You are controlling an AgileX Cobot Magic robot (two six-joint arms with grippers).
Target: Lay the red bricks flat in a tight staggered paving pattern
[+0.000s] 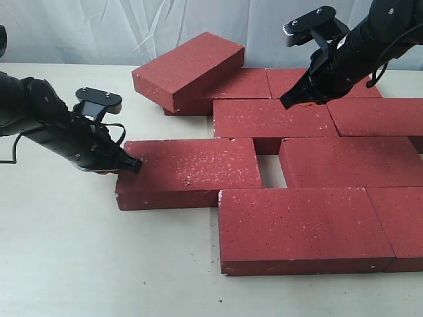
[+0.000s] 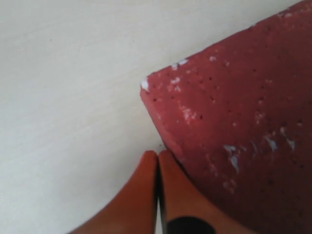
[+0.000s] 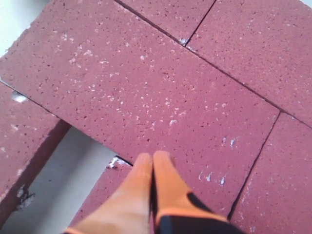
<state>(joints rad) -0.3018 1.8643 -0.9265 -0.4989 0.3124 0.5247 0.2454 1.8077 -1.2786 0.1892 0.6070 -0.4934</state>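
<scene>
Several red bricks lie flat in staggered rows on the pale table (image 1: 66, 257). The middle-row left brick (image 1: 188, 168) sits apart from its right neighbour (image 1: 350, 162), with a gap (image 1: 269, 170) between them. My left gripper (image 1: 130, 165) is shut and empty, its tips (image 2: 157, 155) against that brick's left end near a chipped corner (image 2: 145, 85). My right gripper (image 1: 291, 102) is shut and empty, hovering over the second-row brick (image 1: 274, 119), with its tips (image 3: 153, 157) near that brick's (image 3: 161, 92) edge. One brick (image 1: 188, 66) at the back leans tilted on another.
A large front brick (image 1: 301, 224) and its right neighbour (image 1: 400, 221) form the nearest row. More bricks (image 1: 377, 115) run to the right edge. Bare table (image 3: 73, 165) shows through the gap. A grey backdrop (image 1: 99, 26) rises behind the table.
</scene>
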